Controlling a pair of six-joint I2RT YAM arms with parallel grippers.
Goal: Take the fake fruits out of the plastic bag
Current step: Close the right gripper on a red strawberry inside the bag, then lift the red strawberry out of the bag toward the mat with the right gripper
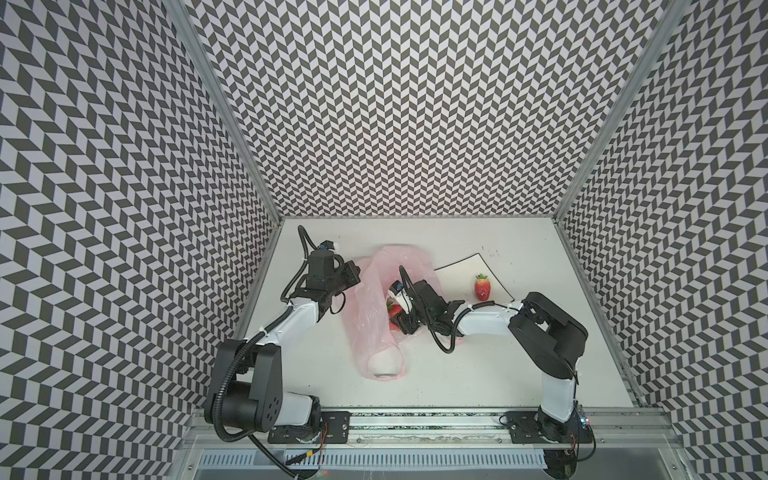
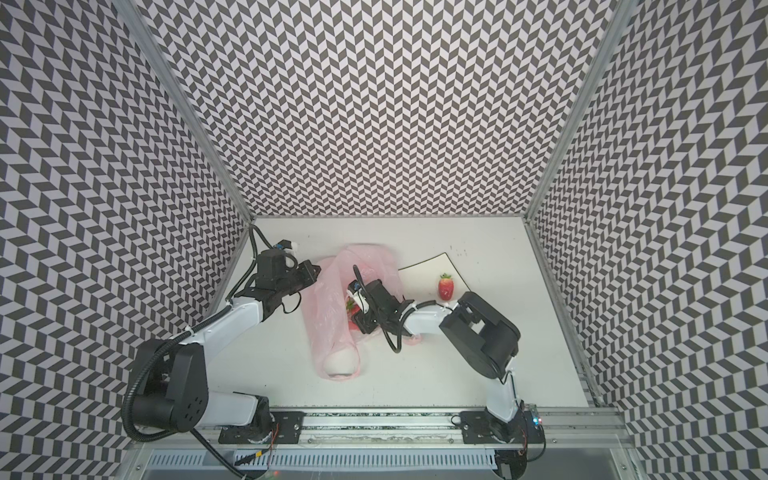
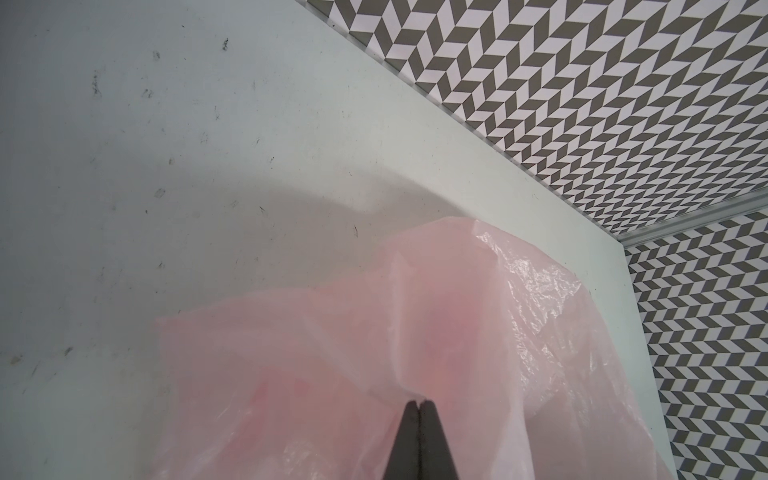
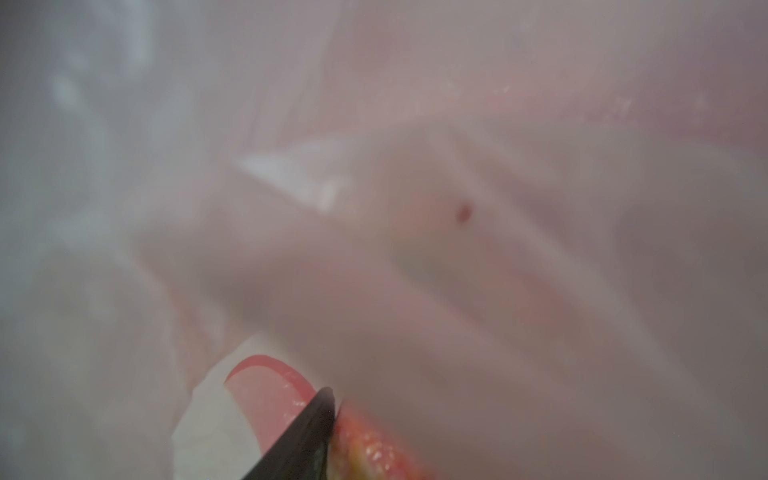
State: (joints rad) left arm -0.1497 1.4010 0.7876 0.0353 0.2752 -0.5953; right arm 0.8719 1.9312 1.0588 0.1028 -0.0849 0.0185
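Observation:
The pale-pink plastic bag (image 1: 371, 328) (image 2: 328, 328) lies crumpled mid-table. My left gripper (image 1: 356, 271) (image 3: 419, 404) is shut, pinching a fold of the bag's film (image 3: 457, 324) at its far left edge. My right gripper (image 1: 402, 325) (image 2: 362, 325) reaches into the bag over a red strawberry (image 1: 394, 311) (image 2: 352, 308). In the right wrist view one dark finger (image 4: 307, 432) shows, with a red-yellow fruit (image 4: 365, 451) against its inner side. Pink film hides the other finger. Another strawberry (image 1: 482, 287) (image 2: 446, 287) lies on the plate.
The square white plate with a black rim (image 1: 457, 270) (image 2: 422, 272) sits to the right of the bag, partly under it. One bag handle loop (image 1: 384, 363) lies toward the front. The patterned walls stand close on the left, back and right.

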